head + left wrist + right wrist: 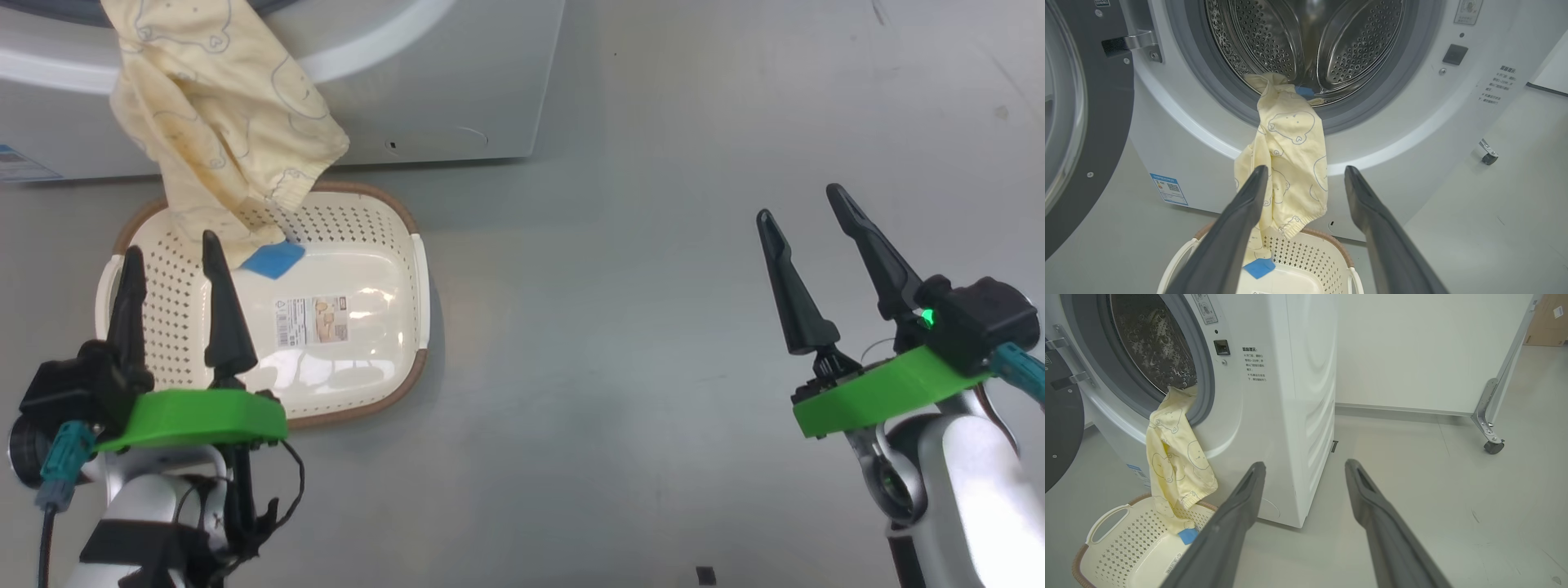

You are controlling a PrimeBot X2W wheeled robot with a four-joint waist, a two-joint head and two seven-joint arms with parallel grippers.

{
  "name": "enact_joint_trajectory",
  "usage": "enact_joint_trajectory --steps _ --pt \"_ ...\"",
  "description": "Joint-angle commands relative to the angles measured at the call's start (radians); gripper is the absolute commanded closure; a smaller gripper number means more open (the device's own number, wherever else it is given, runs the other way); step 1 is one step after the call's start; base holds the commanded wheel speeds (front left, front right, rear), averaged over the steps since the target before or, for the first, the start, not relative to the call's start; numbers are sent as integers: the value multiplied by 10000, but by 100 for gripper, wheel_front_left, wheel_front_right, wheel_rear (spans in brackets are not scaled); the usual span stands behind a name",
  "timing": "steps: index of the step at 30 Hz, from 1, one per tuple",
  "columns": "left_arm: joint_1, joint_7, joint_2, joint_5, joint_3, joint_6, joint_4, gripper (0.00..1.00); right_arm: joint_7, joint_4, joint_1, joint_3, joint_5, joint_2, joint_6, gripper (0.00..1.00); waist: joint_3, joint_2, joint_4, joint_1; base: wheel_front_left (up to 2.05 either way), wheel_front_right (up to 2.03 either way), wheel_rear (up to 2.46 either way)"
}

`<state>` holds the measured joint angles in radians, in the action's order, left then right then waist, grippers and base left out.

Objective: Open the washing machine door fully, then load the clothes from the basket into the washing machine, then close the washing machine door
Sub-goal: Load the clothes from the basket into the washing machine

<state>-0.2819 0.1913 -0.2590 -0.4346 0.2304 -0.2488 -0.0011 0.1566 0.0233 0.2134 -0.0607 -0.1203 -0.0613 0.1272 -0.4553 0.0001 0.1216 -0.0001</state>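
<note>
Head view: left tool (171, 243) sits lower left, fingers spread wide with nothing between them, tips over the near-left part of the basket (375, 269). Right tool (798, 202) sits lower right, also wide open and empty, above bare floor (612, 327), well apart from the basket. The clothes (220, 122) hang down the white front of the washing machine (457, 82), and their lower end with the blue patch (273, 261) lies inside the basket. The basket stands on the floor just beside the machine front, with a label sticker (314, 320) on its bottom. Left wrist view: the left tool's fingers stand apart, pointing at the machine. The clothes' top end is just inside the steel drum (1331, 36); the rest drapes over the grey gasket (1372, 102), down the front and into the basket. The washing machine door (1098, 122) is swung open at the left edge. Right wrist view: the right tool's fingers stand apart and hold nothing, aimed at the machine's front corner and the floor. The clothes and basket show lower left, a caster (1493, 446) far right.
</note>
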Motion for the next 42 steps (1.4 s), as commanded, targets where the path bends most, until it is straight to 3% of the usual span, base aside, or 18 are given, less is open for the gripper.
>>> enact_joint_trajectory --steps 1,17,29,42 --pt "-8 82 -145 -31 -342 -1142 -244 0 -74 378 -69 -118 80 -33 35 0 83 -1 -16 1 0 0 0" --pt "167 158 -93 -102 -164 -1129 30 0 -278 657 -327 -224 173 32 35 0 392 -1 -33 1 0 0 0" --pt "-513 -286 -131 -329 -123 -1020 804 0 -299 796 -228 -436 118 24 35 0 11 -1 49 1 0 0 0" --pt "-3467 -1306 -506 -1152 -268 269 4254 0 28 522 422 -912 -212 26 35 0 -1225 -1 828 1 0 0 0"
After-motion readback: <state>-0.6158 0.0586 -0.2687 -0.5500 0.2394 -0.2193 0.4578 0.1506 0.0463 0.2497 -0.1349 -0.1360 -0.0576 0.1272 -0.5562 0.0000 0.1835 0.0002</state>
